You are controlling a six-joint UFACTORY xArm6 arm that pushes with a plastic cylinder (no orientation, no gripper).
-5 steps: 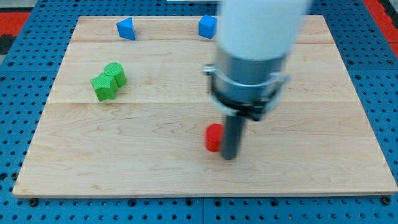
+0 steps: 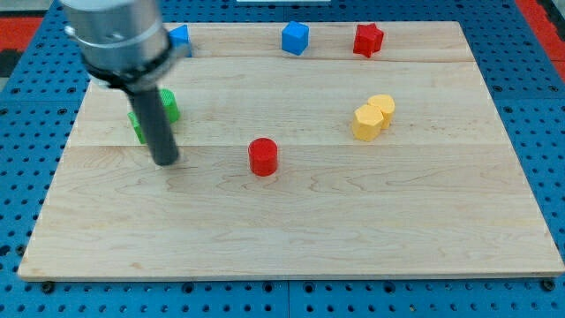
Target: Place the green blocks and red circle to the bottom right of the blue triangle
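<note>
My tip (image 2: 166,162) rests on the wooden surface (image 2: 291,238); there is no pincer, only a rod. The rod hides most of the green blocks (image 2: 169,107) at its 12 o'clock. The blue triangle (image 2: 181,37) is half covered. The red circle (image 2: 263,156) lies at 3 o'clock.

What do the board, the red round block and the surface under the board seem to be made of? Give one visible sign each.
Board: looks like pale wood, with grain lines and plank seams, satin finish.
Red round block: uniform matte colour; plastic or painted wood, cannot tell.
Blue surface: a regular grid of holes, probably perforated metal or plastic.
</note>
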